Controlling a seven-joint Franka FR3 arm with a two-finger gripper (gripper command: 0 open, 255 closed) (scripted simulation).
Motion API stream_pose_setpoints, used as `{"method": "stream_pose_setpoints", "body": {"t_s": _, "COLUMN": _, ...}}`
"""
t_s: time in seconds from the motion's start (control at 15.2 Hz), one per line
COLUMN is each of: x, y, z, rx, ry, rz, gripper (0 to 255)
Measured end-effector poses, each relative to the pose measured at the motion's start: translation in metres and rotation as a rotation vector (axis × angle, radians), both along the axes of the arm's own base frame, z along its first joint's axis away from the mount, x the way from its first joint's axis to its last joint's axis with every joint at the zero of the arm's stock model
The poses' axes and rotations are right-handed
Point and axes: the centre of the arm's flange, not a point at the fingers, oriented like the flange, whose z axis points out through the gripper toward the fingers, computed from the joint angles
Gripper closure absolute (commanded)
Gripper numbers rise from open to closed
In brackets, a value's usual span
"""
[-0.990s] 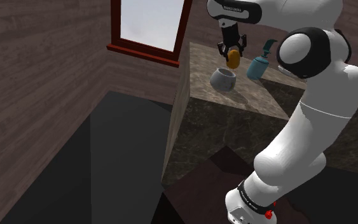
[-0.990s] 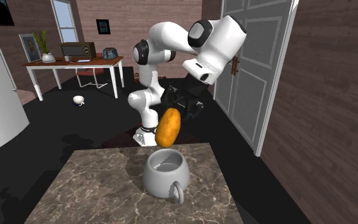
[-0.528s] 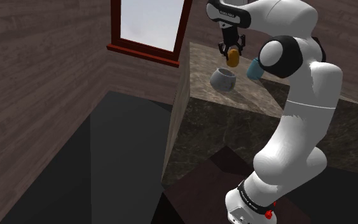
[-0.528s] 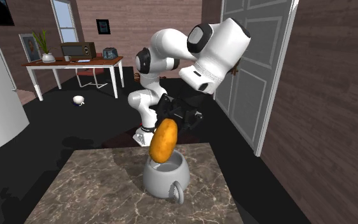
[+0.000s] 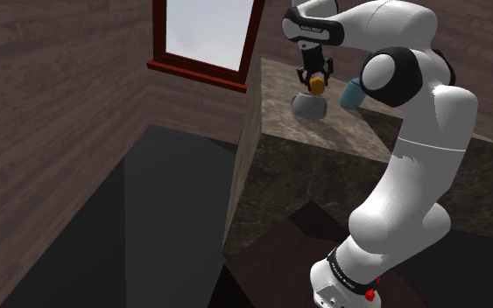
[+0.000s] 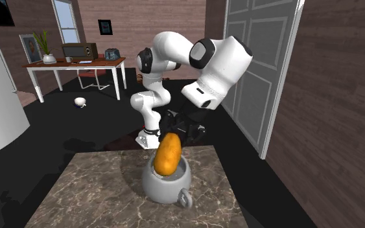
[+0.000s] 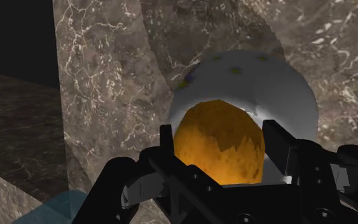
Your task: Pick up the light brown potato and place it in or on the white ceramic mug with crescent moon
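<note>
An orange-brown potato (image 6: 167, 155) stands on end with its lower tip at the mouth of a round pale grey mug (image 6: 166, 185) on the marble-topped block (image 6: 96, 194). My gripper (image 7: 217, 149) is shut on the potato (image 7: 219, 141), one black finger on each side, right above the mug (image 7: 293, 95). From the shoulder camera the potato (image 5: 318, 84) hangs under the gripper (image 5: 315, 79), just over the mug (image 5: 307, 107). The mug's handle points toward the second exterior camera.
A teal jug-like object (image 5: 351, 92) stands on the block beside the mug, partly behind my arm. The block's near edge (image 5: 246, 131) drops to a dark floor. A white door (image 6: 259, 65) and a desk (image 6: 74, 65) stand far behind the arm.
The gripper has carried the potato down and toward the mug; a second ago it hung beside and above the rim, now its lower end sits at the mug's opening.
</note>
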Motion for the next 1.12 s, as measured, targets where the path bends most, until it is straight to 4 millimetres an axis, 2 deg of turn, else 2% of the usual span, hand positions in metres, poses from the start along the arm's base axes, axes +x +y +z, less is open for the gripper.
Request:
{"method": "stream_pose_setpoints", "body": {"t_s": 0.26, "x": -0.002, "y": -0.001, "z": -0.018, "rx": -0.006, "ry": -0.004, "rz": -0.003, "gripper": 255}}
{"method": "stream_pose_setpoints", "body": {"t_s": 0.66, "x": -0.002, "y": -0.002, "z": -0.019, "rx": -0.009, "ry": -0.007, "rz": -0.005, "gripper": 255}}
{"method": "stream_pose_setpoints", "body": {"t_s": 0.73, "x": -0.003, "y": -0.002, "z": -0.019, "rx": -0.008, "ry": -0.006, "rz": -0.005, "gripper": 0}}
{"method": "stream_pose_setpoints", "body": {"t_s": 1.12, "x": 0.0, "y": 0.0, "z": -0.026, "rx": 0.001, "ry": 0.001, "rz": 0.001, "gripper": 0}}
